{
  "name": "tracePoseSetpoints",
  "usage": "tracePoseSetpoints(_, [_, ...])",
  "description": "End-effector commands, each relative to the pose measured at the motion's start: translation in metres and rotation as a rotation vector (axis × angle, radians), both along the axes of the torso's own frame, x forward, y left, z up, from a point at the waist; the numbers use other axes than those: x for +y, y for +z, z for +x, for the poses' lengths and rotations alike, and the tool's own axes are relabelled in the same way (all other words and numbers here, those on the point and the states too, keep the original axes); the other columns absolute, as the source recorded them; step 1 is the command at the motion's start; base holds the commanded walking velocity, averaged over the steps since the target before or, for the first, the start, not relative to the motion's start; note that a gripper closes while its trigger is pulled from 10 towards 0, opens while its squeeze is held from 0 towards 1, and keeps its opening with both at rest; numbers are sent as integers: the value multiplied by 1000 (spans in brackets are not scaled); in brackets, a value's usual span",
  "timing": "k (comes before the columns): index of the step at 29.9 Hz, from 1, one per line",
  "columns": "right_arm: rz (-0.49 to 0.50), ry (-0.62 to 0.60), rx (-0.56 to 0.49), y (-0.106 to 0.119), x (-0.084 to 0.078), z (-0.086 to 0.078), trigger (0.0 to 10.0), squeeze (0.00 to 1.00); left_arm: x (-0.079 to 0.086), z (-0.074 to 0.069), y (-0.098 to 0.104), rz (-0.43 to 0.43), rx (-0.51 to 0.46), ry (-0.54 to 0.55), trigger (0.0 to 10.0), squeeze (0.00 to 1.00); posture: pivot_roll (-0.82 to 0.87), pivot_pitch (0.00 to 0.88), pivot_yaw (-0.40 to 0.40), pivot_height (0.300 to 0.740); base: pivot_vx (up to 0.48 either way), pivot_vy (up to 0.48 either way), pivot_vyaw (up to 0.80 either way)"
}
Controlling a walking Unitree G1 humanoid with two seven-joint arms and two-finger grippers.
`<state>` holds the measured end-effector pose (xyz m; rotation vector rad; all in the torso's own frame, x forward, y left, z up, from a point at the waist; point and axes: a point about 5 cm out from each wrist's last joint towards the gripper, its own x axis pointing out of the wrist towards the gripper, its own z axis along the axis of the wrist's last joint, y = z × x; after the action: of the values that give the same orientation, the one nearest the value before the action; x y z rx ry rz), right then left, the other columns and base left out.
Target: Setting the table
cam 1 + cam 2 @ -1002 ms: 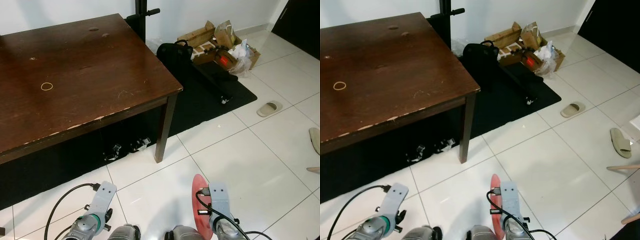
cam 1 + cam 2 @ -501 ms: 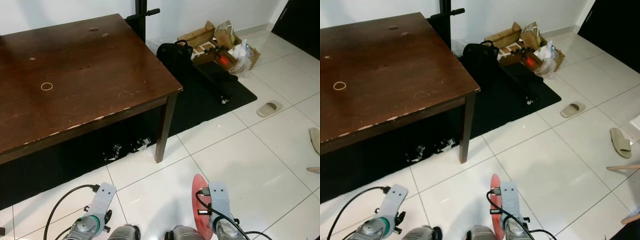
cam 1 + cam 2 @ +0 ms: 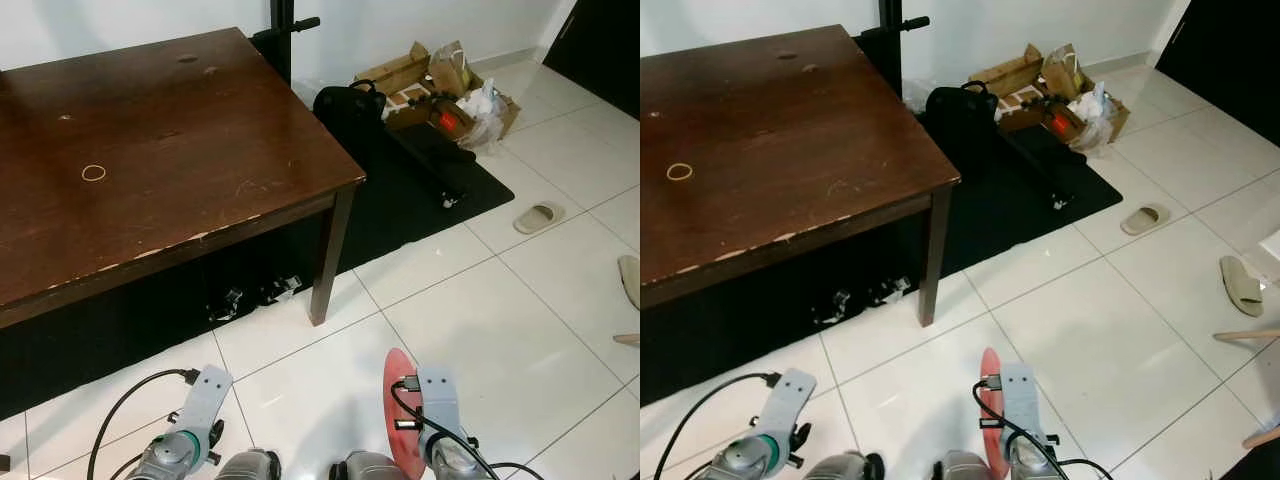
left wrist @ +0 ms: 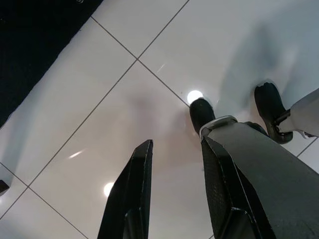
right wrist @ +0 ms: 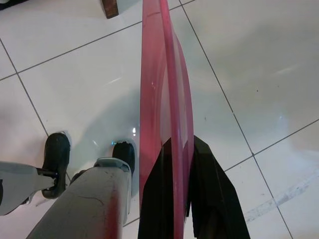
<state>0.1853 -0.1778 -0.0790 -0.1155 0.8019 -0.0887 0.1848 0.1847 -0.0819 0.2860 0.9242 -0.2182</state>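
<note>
The right gripper (image 5: 180, 164) is clamped on the rim of a red plate (image 5: 162, 99), holding it edge-on and low beside the robot's leg, probably so it stays clear while the robot walks to the worktop (image 3: 150, 150). The left gripper (image 4: 172, 164) hangs over the white tiled floor (image 3: 480, 310) with its fingers apart and nothing between them. The worktop stands just ahead and carries no dishes, only a small ring (image 3: 93, 172), so the plate has yet to be set down.

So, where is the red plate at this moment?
The red plate is held edge-on in the right gripper, low at the robot's right side above the white floor tiles, short of the wooden table.
</note>
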Motion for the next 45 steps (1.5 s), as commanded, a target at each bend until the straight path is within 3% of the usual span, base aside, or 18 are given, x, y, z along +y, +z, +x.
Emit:
tracePoseSetpoints(1, [-1, -10, 14, -2, 0, -5, 10000, 0, 0, -6, -3, 2, 25, -1, 10000, 0, -78, 0, 21, 740, 0, 0, 0])
tracePoseSetpoints(24, [1, -9, 13, -2, 1, -4, 10000, 0, -5, 6, 3, -19, -17, -15, 10000, 0, -76, 0, 20, 740, 0, 0, 0])
tracePoseSetpoints(45, [1, -7, 11, -2, 1, -3, 10000, 0, -1, 3, 1, -10, -1, -9, 10000, 0, -78, 0, 22, 740, 0, 0, 0])
